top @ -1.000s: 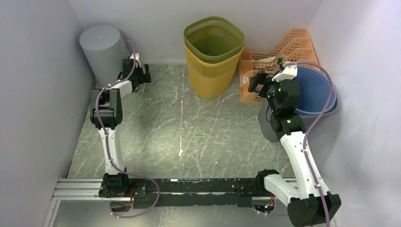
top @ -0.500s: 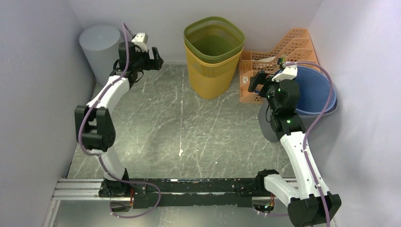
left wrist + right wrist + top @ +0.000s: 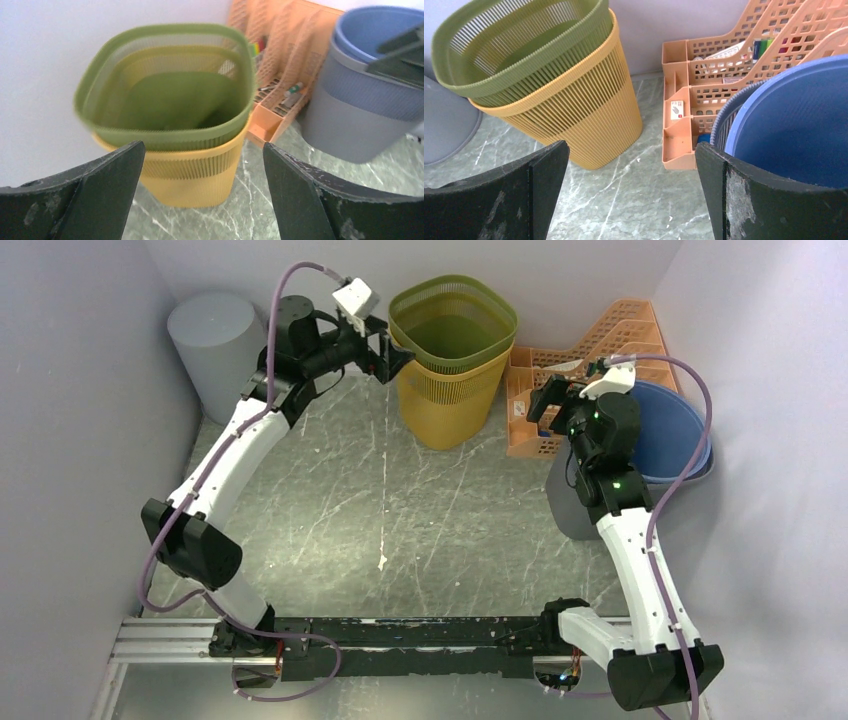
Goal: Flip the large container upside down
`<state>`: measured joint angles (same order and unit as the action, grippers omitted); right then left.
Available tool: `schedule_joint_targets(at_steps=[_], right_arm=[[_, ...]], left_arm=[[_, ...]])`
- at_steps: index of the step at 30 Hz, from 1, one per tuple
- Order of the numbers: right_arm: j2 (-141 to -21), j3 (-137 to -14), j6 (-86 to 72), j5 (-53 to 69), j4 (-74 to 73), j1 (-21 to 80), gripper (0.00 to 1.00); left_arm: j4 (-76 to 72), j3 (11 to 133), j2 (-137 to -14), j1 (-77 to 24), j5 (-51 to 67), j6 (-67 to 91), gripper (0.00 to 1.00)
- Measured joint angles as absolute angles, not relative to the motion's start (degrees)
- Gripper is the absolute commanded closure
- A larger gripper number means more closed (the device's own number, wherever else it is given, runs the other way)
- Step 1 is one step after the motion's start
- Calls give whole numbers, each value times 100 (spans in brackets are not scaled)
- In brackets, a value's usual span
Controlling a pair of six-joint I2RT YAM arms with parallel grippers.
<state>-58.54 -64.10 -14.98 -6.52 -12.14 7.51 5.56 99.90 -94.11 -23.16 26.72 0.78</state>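
The large grey container [image 3: 212, 340] stands in the back left corner of the counter [image 3: 400, 510], closed flat face up, its lower edge partly hidden by the left arm. The left end effector [image 3: 200, 147] is spread wide before the green basket [image 3: 165, 95], holding nothing. The right end effector [image 3: 631, 147] is spread too.

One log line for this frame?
left hand: open, empty, facing green basket | right hand: open, empty, by orange organizer | green basket: upright, nested in yellow basket | blue tub: upright, in grey bin
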Motion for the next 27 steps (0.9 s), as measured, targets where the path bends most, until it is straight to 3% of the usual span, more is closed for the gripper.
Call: schedule_joint_targets(at_steps=[13,21,27], right_arm=[[-5848,-6493,-1522,-696,-1413,751,0],[-5798,-6469,-1520,-775,-1446,751,0],[-5787,-6311,-1494,-797,-1433,751,0]], left_arm=[[1741,11985,-10962,-3006,3959,-1918,2],[2364,12481,-11690,-3218,4335,-2495,3],[2528,12604,-11736,-3232,4268,-2672,11]])
